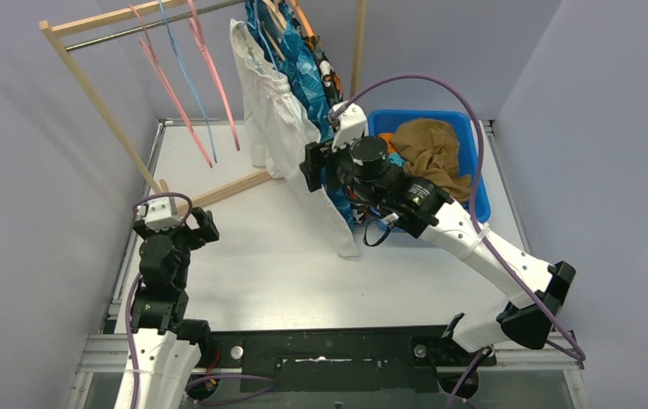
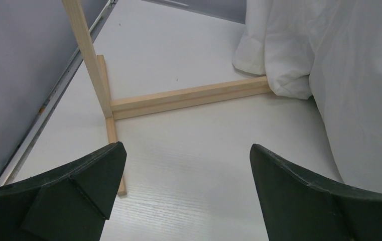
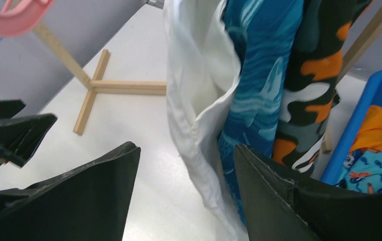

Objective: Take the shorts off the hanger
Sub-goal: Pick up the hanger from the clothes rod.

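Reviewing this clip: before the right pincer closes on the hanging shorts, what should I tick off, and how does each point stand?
1. Right pincer jaws apart, with the white shorts edge between them: ok.
2. Only white cloth in the gap; the blue patterned shorts hang right beside the right finger: cannot tell.
3. Left pincer open, empty, apart from the shorts: ok.
4. How the white shorts are fastened at the top: hidden, cannot tell.
5. Blue bin has room beside the brown shorts: ok.
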